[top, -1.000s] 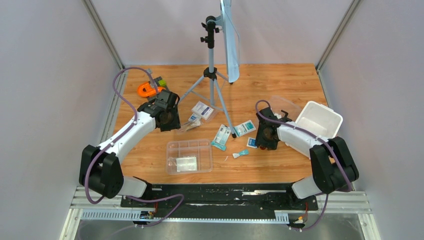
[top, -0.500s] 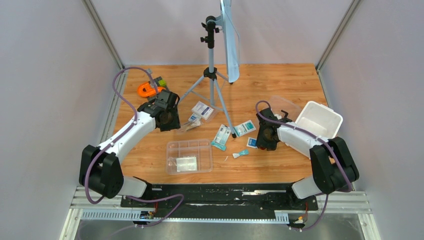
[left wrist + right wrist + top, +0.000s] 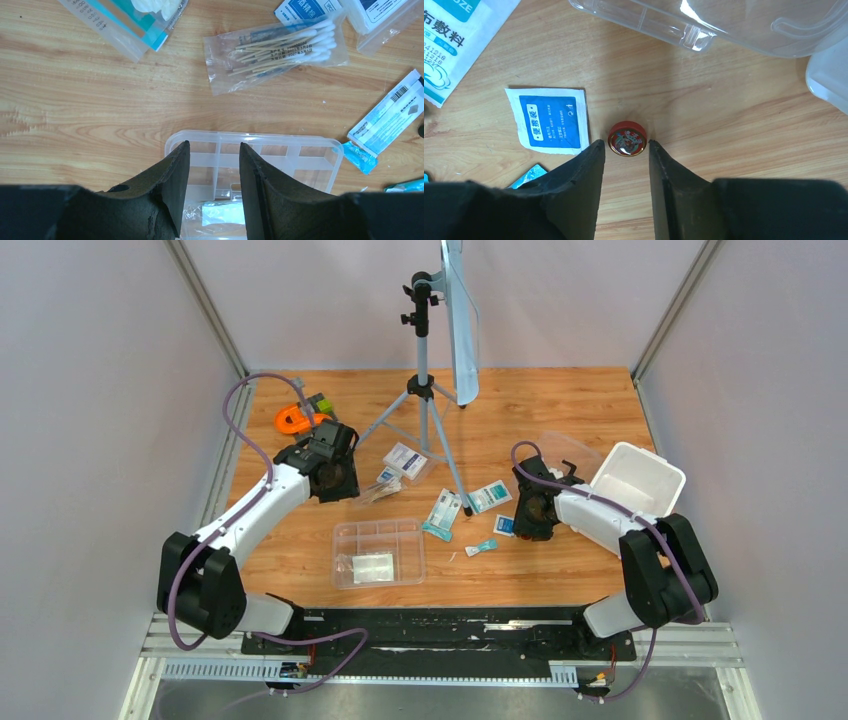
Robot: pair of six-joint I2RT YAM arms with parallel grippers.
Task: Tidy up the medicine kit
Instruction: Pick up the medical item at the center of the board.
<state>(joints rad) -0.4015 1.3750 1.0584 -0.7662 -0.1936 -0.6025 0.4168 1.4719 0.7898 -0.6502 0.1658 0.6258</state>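
The medicine kit lies in parts. Its white tub stands at the right with the clear lid beside it. The clear divided tray sits front centre with a packet in it. My right gripper is low over the table and open, with a small red tin right at its fingertips and a blue-white sachet to the left. My left gripper hangs open and empty above the tray's edge, short of a bag of cotton swabs.
A tripod with a panel stands at the back centre, one leg reaching down among the packets. An orange-and-grey tool lies back left. Teal-and-white packets, a small teal sachet and a small white packet are scattered mid-table.
The left wrist has stayed where it was. The right arm holds its place, and its jaws have narrowed around the red tin.
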